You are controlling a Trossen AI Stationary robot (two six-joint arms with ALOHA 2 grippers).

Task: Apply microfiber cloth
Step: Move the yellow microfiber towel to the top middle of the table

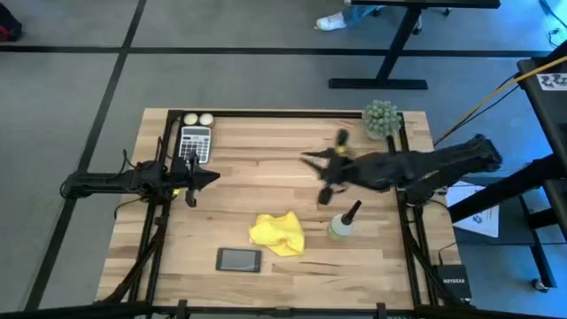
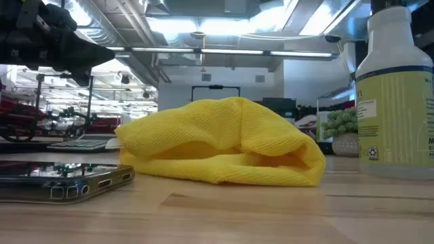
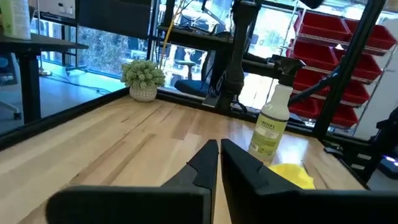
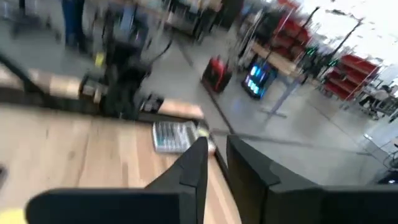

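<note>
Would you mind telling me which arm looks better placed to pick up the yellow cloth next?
Probably the right. In the high view, the right gripper reaches over mid-table, closer to the microfiber cloth, while the left gripper waits at the left edge beside the calculator.

floor: grey concrete (image 1: 239,80) | red bins (image 3: 323,31) | ceiling lights (image 2: 224,26) lit

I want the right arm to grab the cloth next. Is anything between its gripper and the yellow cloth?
Nothing visible. The right gripper hangs over bare table; the microfiber cloth lies beyond it, the spray bottle off to the side.
</note>
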